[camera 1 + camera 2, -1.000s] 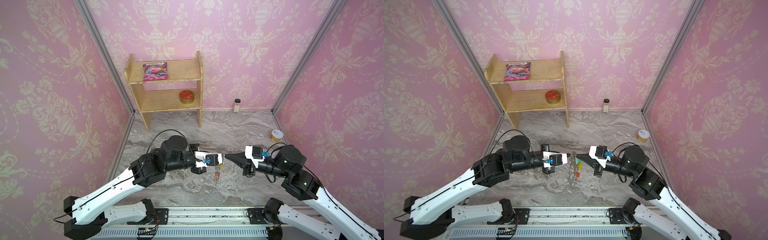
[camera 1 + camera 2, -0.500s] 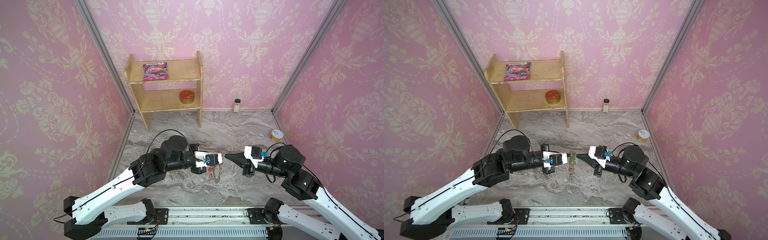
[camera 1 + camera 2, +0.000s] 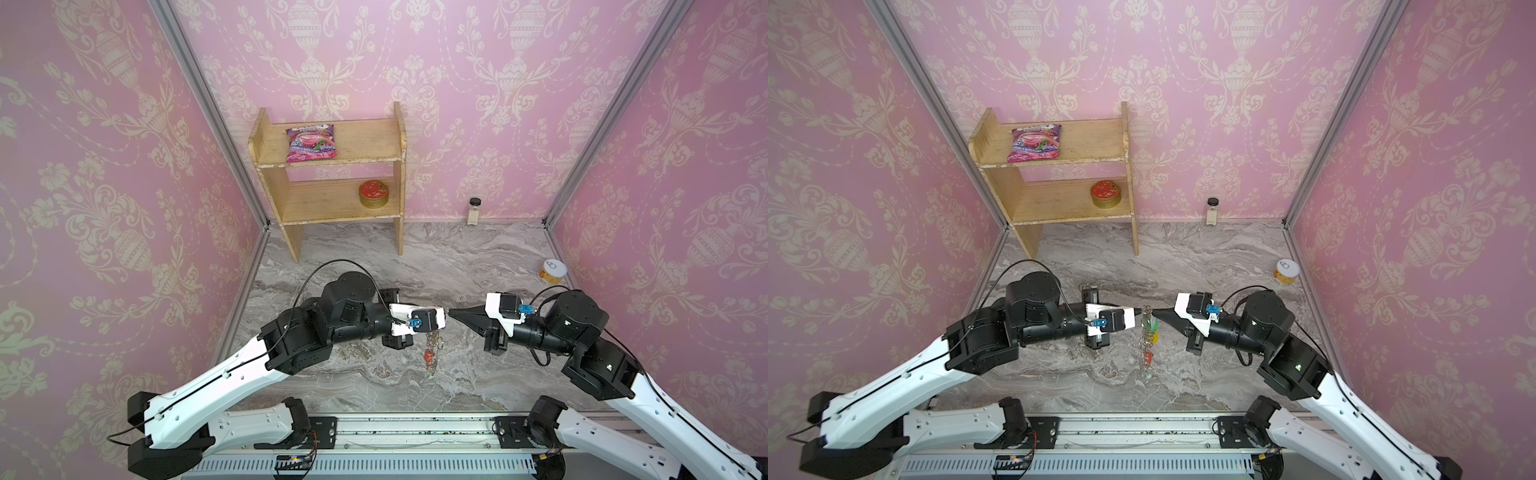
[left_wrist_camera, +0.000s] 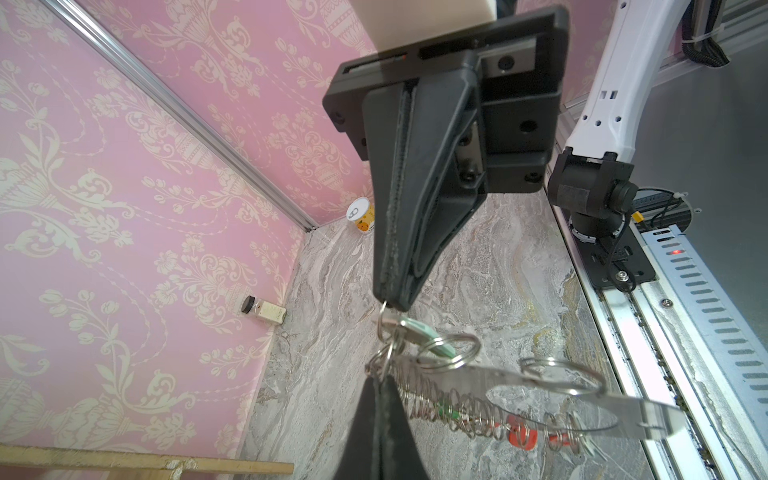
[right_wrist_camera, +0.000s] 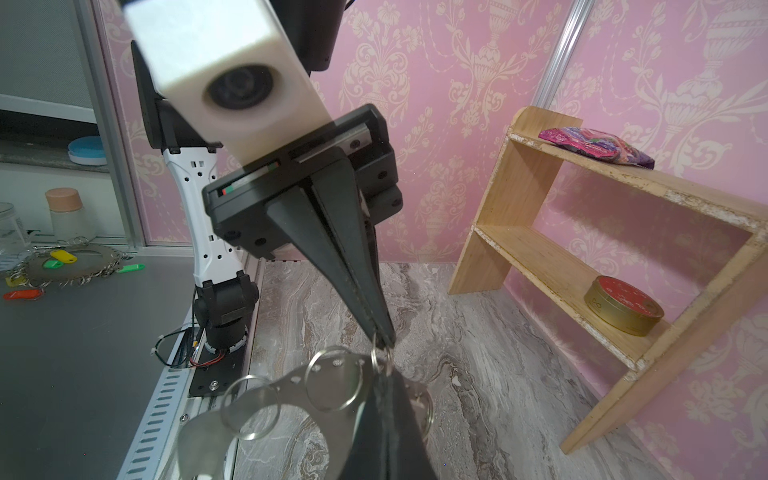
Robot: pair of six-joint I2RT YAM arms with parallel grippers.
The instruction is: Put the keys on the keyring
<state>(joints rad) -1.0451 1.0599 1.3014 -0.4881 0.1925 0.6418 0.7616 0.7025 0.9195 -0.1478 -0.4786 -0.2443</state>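
Keys (image 4: 409, 328): small silver bunch with a mint-green tag (image 4: 436, 345), centre of the left wrist frame. It sits between the two black tips, against the keyring's rim.
Left gripper (image 5: 380, 336): clenched. Its tip pinches the rim of the keyring among the small loops, near the centre in both top views.
Keyring (image 4: 498, 374): flat grey hoop hanging edge-on below the meeting tips, mid-frame in a top view (image 3: 1147, 345). A red tag (image 4: 521, 432) is on its lower rim.
Right gripper (image 4: 388, 297): clamped on the keys' small ring, tip to tip with the left gripper, just right of centre.
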